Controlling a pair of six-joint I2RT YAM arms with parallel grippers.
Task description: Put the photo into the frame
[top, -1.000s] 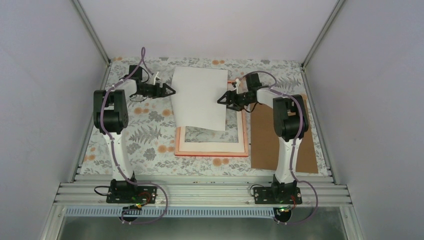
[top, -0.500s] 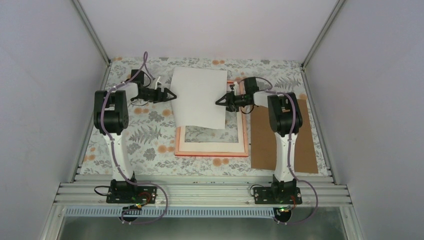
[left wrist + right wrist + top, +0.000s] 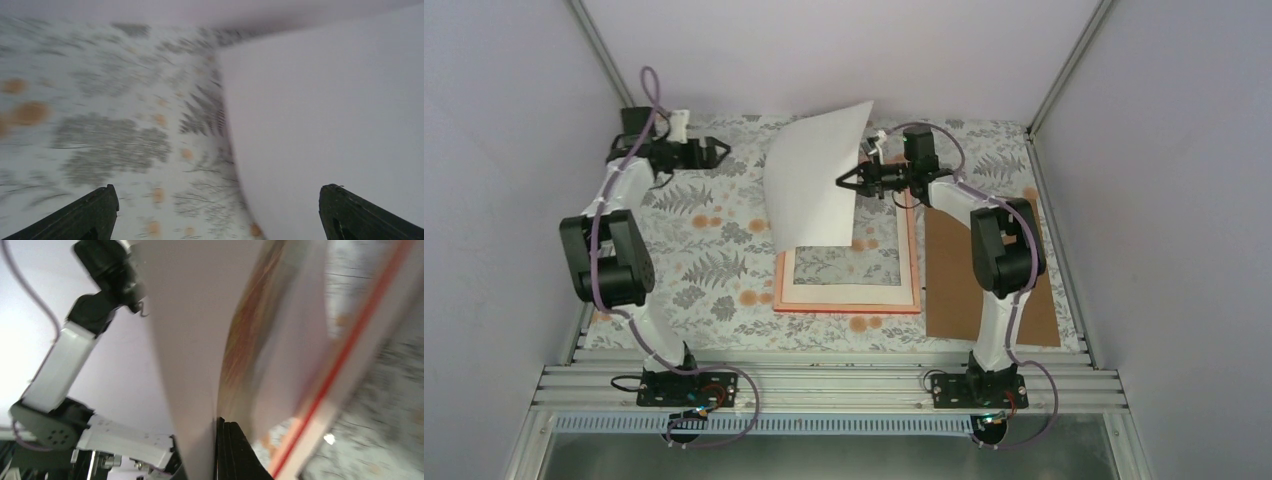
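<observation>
White back of the photo (image 3: 814, 180) faces us, and we see the sheet curled up off the floral surface (image 3: 704, 270). Right end effector (image 3: 844, 183) clenched on its right edge. Its lower edge overlaps the flat frame (image 3: 849, 298). Brown backing board (image 3: 949, 290) lies just right of the frame. Left end effector (image 3: 724, 150) released, well apart at far left.

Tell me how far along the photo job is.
Done: the frame lies flat with its backing board off, beside it. In hand: the right pincer grips the photo by one edge, holding it curled upward; the left pincer is open and empty. Left: seating the photo in the frame.
</observation>
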